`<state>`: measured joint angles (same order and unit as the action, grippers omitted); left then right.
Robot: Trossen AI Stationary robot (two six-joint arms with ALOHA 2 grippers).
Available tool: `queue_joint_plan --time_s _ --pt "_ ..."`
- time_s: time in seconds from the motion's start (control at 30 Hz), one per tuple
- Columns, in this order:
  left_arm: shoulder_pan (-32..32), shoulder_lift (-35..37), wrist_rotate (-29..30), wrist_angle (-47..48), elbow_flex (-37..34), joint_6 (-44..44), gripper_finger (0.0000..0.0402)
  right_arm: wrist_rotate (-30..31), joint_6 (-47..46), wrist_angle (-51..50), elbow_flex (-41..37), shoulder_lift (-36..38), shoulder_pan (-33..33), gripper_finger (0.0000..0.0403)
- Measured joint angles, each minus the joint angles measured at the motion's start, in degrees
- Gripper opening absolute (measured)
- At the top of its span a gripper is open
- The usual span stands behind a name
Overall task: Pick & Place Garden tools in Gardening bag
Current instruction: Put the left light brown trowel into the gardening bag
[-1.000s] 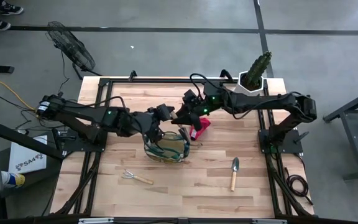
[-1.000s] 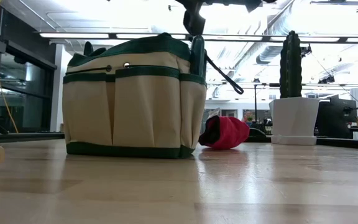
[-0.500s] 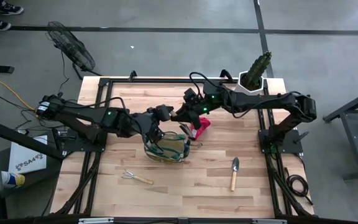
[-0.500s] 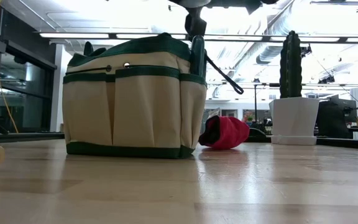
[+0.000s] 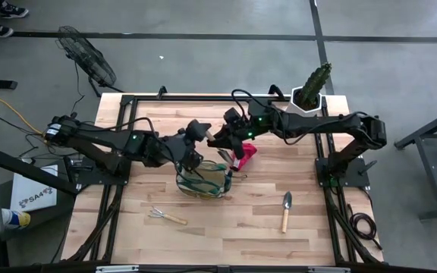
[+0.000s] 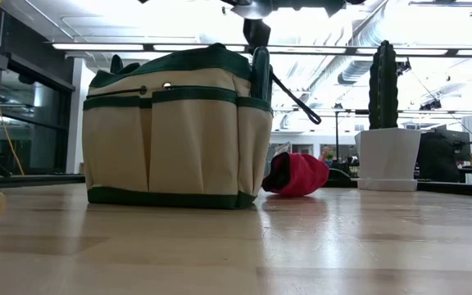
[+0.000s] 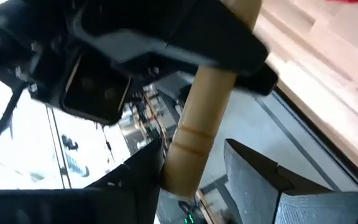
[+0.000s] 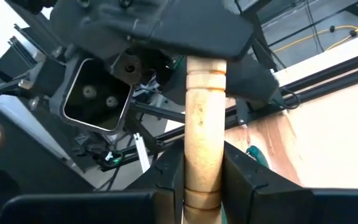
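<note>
High above the tan gardening bag (image 5: 203, 180) (image 6: 174, 131), my two grippers meet around one wooden-handled garden tool (image 8: 204, 137) (image 7: 197, 124). Its metal end shows below my right gripper. My right gripper (image 8: 202, 162) (image 5: 221, 139) is shut on the handle. My left gripper (image 7: 194, 155) (image 5: 200, 134) is open, with a finger on either side of the same handle. A red glove-like piece (image 5: 245, 155) (image 6: 297, 174) lies on the table beside the bag. A hand rake (image 5: 167, 216) and a trowel (image 5: 286, 208) lie flat on the near half of the table. My left gripper has one finger (image 7: 145, 177) right beside the wooden handle and a clear gap at the other; whether it touches I cannot tell. My right gripper pinches the wooden handle (image 8: 202, 186) between its two fingers, which reach out about level and lie across it. The tool is lifted clear of the table and the bag.
A green cactus in a white pot (image 5: 309, 89) (image 6: 388, 131) stands at the table's far right corner. A dark green handle (image 6: 260, 74) sticks up from the bag's side pocket. Black frame rails (image 5: 127, 152) run along the table's edges.
My left gripper has rolled at the wrist and opened, letting go of the wooden handle. The right gripper has stayed in place on the handle, and the tool has stayed up above the bag.
</note>
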<state>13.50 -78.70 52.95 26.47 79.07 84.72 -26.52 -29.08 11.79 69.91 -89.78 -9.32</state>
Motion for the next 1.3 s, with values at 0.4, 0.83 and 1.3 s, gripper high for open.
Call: queue_joint_plan --time_s 0.4,0.83,1.3 --pt "4.68 6.34 7.57 0.20 0.00 -12.62 0.0168 9.44 3.68 -2.82 0.00 0.48 1.40 0.0060" --pt "8.24 10.70 8.80 -6.44 0.04 -53.13 0.0168 51.69 13.76 -3.27 0.00 2.43 9.83 0.0060" --pt "-3.54 10.12 -10.58 -7.78 4.66 -103.98 0.0168 75.60 30.57 1.62 0.00 2.32 15.17 0.0060"
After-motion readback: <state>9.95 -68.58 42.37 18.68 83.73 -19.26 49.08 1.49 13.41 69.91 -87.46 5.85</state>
